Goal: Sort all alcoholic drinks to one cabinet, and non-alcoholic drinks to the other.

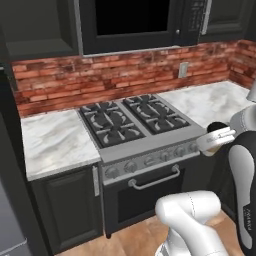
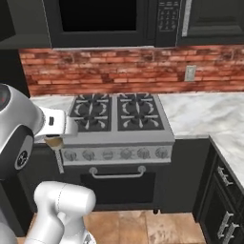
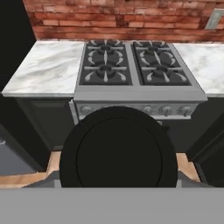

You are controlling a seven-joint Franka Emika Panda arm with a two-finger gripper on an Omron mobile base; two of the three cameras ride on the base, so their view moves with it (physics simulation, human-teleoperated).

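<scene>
Carrying is the step in hand, as I judge it, so keep your pace even and the hand level until you reach a cabinet. The stove (image 1: 135, 122) sits ahead with tabletop (image 1: 52, 140) running off both of its side edges, and the microwave (image 2: 102, 21) hangs above it. An upper cabinet (image 2: 214, 19) with its door closed is at the microwave's right. The cup (image 3: 118, 153) is in the air off the stove's front edge, touching nothing below, its dark lid facing the hand camera. Your claw (image 2: 55, 139) is clamped on the cup, with the tan wall just showing under the hand. Keep the cup upright, lift it well above the burner grates before you swing across, and choose the cabinet meant for non-alcoholic drinks. No brand or label is readable on the cup, and the microwave keypad is too blurred to read.
</scene>
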